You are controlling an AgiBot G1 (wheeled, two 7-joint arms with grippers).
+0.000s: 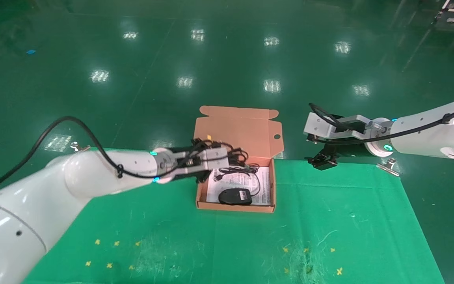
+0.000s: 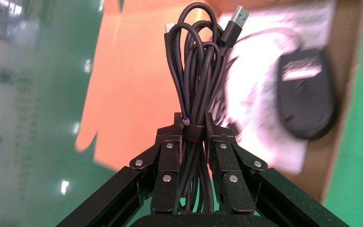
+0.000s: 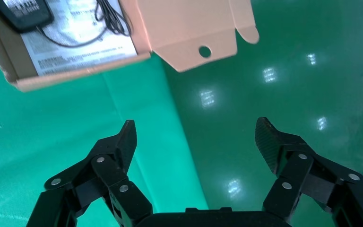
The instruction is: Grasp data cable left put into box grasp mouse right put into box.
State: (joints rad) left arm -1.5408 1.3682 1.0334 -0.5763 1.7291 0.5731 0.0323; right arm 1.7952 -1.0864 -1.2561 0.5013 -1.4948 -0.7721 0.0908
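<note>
The data cable is being pinched at its strapped middle between the jaws of the left gripper, its USB plug hanging over the inside of the box. Inside the box, the mouse is being seen lying on the printed sheet. The right gripper is being held wide apart, empty, beside the box's right wall.

In the left wrist view we are seeing the mouse and the sheet blurred. In the head view the left tool is hiding the box's far left corner. The mouse is being cut off in the right wrist view.
</note>
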